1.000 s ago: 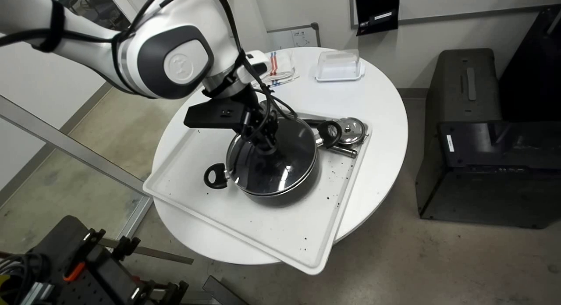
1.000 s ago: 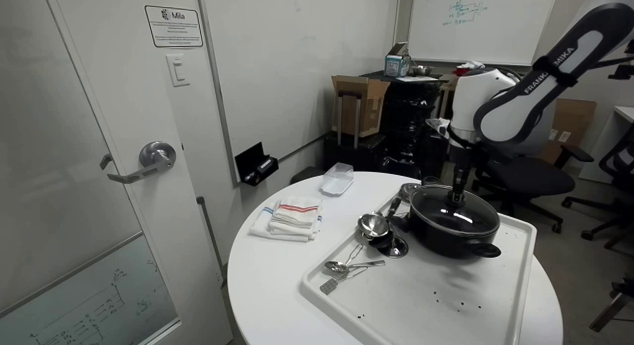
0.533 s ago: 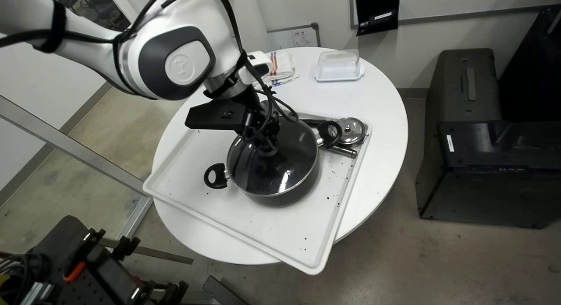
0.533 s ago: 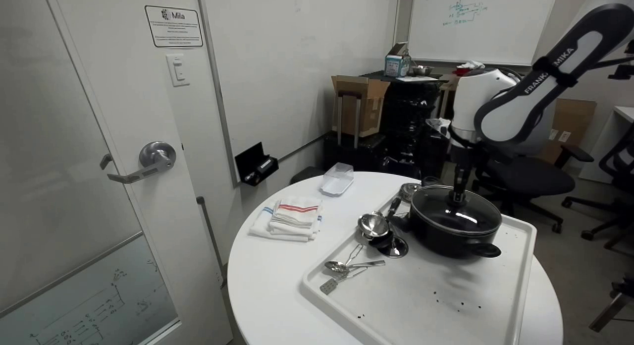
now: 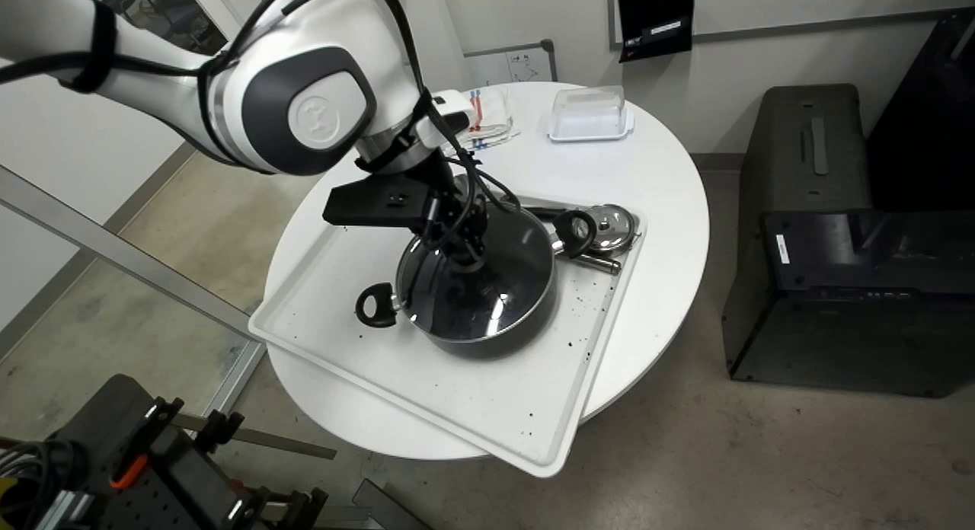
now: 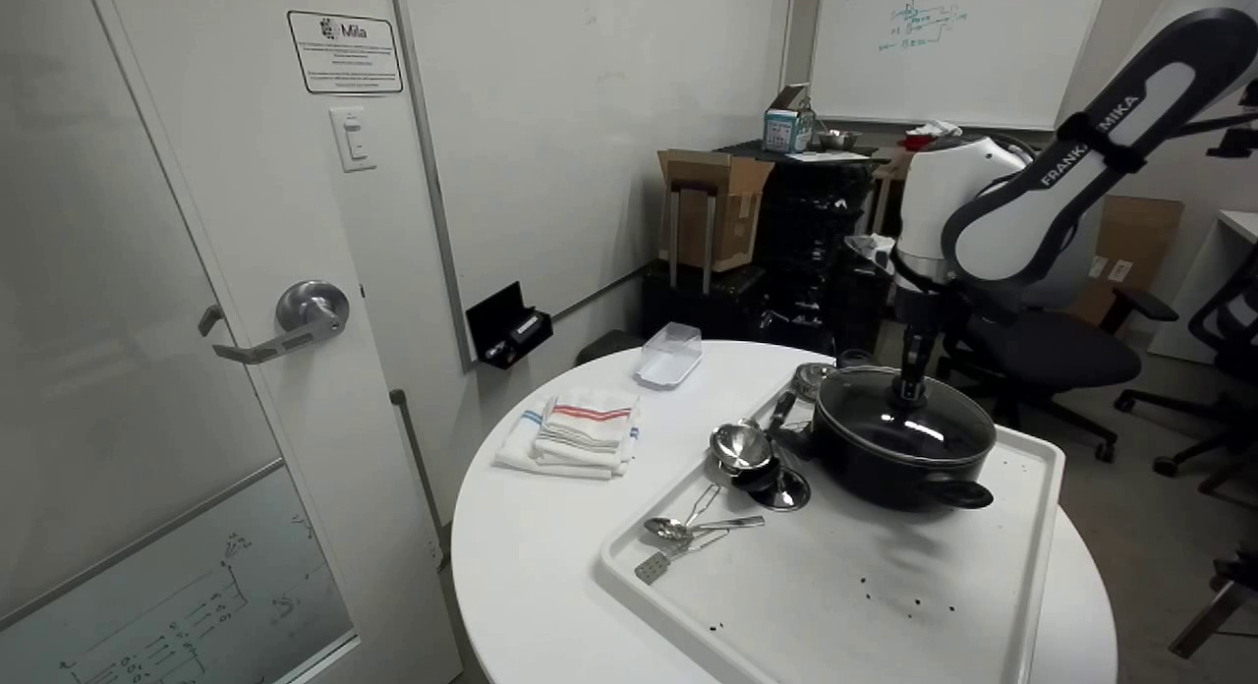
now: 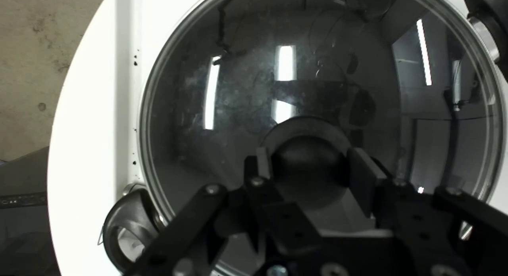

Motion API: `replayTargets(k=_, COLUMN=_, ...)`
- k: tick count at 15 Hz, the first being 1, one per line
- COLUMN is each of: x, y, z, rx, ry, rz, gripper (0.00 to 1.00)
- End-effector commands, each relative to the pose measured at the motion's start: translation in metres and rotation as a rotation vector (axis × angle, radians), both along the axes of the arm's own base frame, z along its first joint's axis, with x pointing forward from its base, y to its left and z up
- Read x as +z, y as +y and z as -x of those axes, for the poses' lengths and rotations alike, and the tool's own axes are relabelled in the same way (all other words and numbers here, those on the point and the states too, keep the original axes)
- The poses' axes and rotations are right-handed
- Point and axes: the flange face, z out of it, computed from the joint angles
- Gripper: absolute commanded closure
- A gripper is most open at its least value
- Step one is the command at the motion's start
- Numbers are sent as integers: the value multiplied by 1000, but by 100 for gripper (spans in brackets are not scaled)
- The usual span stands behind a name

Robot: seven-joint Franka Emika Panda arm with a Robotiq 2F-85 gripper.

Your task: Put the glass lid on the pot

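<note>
The pot (image 5: 491, 348) stands on a white tray; its dark side shows in both exterior views (image 6: 870, 475) and a black handle in the wrist view (image 7: 129, 210). The glass lid (image 5: 506, 290) lies over the pot's mouth, looking level, its rim lined up with the pot's rim; it also shows in an exterior view (image 6: 948, 424) and fills the wrist view (image 7: 246, 89). My gripper (image 7: 309, 165) points down at the lid's centre, with both pads against the black knob. It also shows in both exterior views (image 5: 465, 262) (image 6: 908, 394). The pot's inside is dim behind the glass.
The tray (image 6: 816, 605) sits on a round white table (image 6: 531, 566). A small lidded metal pan (image 5: 612, 227), a metal bowl (image 6: 741, 446) and small utensils (image 6: 678, 530) lie on it. Folded towels (image 6: 585, 433) and a clear container (image 5: 588, 115) stand behind.
The gripper and lid have shifted slightly right and down in an exterior view. A second rim line seen below the lid one second ago is now covered. The pot has barely moved.
</note>
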Motion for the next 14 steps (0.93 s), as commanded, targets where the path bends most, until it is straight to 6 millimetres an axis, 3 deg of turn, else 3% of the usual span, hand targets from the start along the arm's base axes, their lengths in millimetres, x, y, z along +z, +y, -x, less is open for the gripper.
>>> replayTargets(k=1, x=7, y=-3, z=-3, rx=-18, ry=-4, rz=4, gripper=76)
replayTargets(k=2, x=7, y=-3, z=-3, rx=-19, ry=-6, rz=6, gripper=26)
replayTargets(k=3, x=7, y=-3, z=-3, rx=-21, ry=-10, rz=6, gripper=24)
replayTargets(k=6, x=11, y=-3, z=-2, rx=-19, ry=-20, rz=9, gripper=3)
replayTargets(k=7, x=12, y=-3, z=-1, rx=-19, ry=-23, rz=10, gripper=1)
replayTargets(k=14, x=13, y=-2, z=2, rx=-13, ry=-27, rz=8, gripper=0)
